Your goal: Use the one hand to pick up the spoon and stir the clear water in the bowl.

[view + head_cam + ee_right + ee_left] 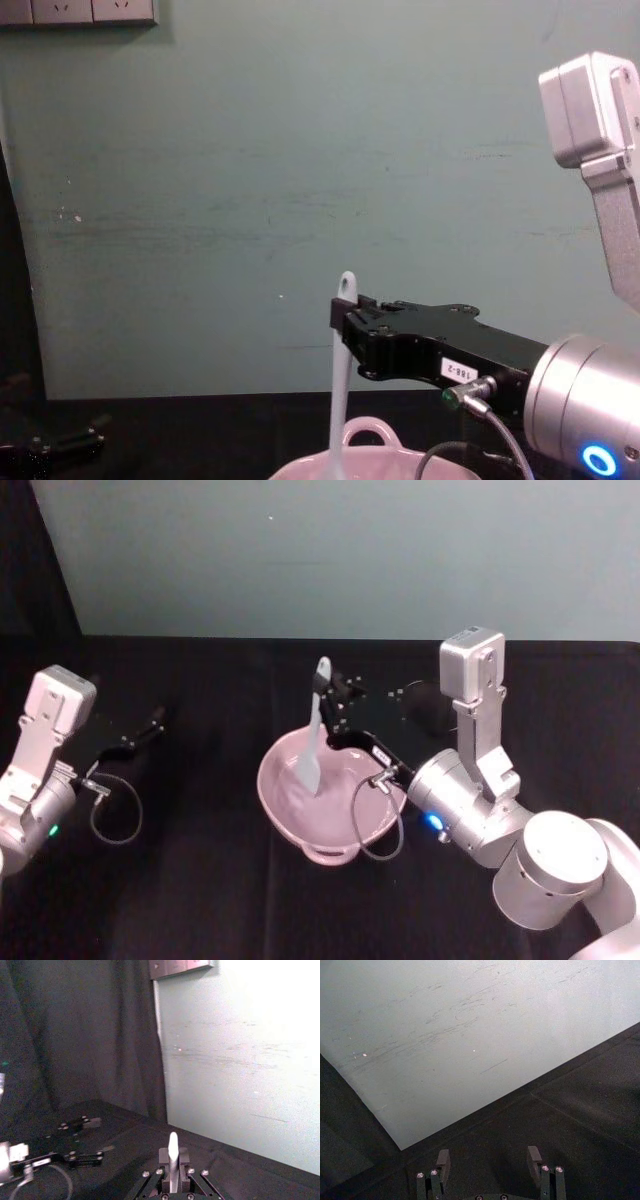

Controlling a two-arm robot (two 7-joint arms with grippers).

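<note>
The pale pink bowl (278, 802) sits at the table's middle; its loop handle (368, 432) points toward me. The white spoon (315, 730) stands nearly upright with its paddle blade down inside the bowl. My right gripper (336, 706) reaches in from the right and is shut on the spoon's upper handle. From the chest, the spoon (341, 380) rises out of the bowl (385, 462) through the right gripper (345, 322). The holed handle end of the spoon (173, 1152) pokes up between the shut fingers. My left gripper (148, 728) rests open at the left, apart from the bowl.
Black cloth covers the table (200, 900), with a pale green wall (330, 550) behind. A grey cable (378, 830) loops over the bowl's right rim. The left gripper (489, 1160) faces the wall and holds nothing.
</note>
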